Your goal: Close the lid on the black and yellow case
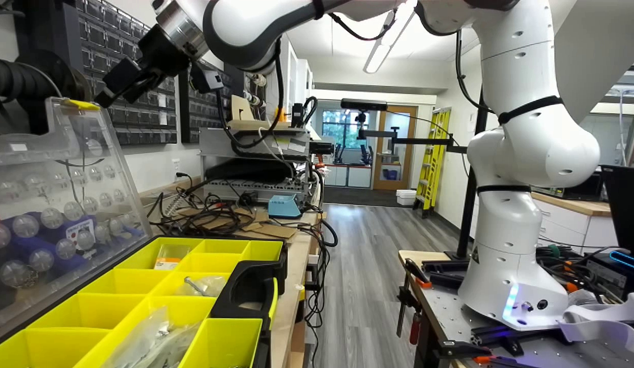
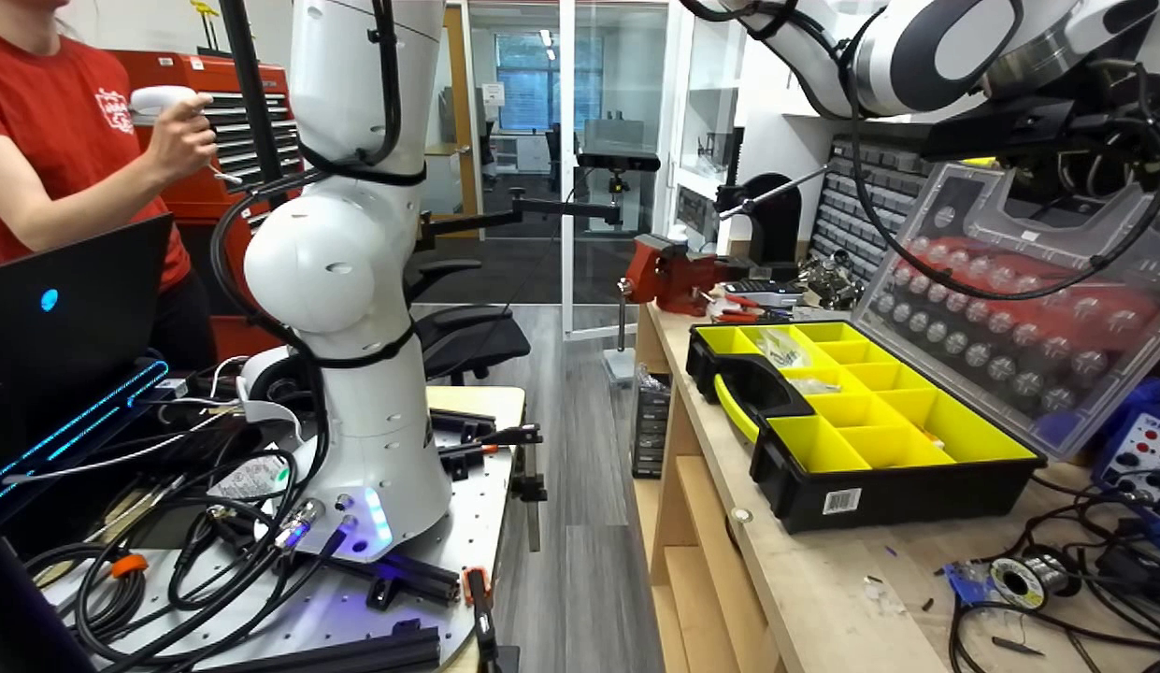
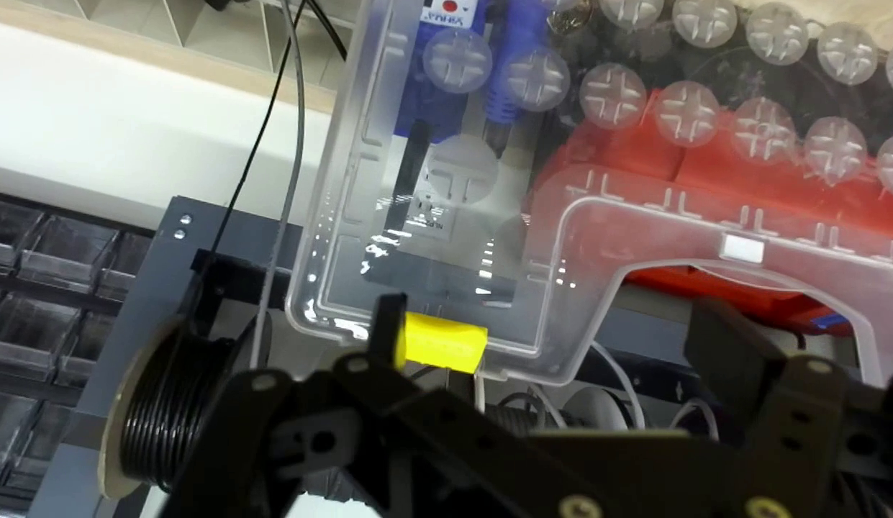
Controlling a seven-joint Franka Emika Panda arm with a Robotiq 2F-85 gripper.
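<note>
1. In an exterior view I look from close by the case (image 1: 112,286), cut off at lower left, along the workbench (image 1: 295,255) and aisle (image 1: 347,245) toward a far door (image 1: 406,153), my base (image 1: 500,271) at right.
2. In an exterior view I look along the same aisle toward a glass partition (image 2: 568,187), my base at left, the whole case farther off at right.
3. My wrist view looks past my gripper (image 3: 550,320), close onto the lid (image 3: 597,173); its yellow latch (image 3: 446,342) sits low in view.
4. Both exterior views share base, workbench, case and lid, from roughly opposite directions; lid and wall drawers (image 3: 50,309) show in all three.
</note>
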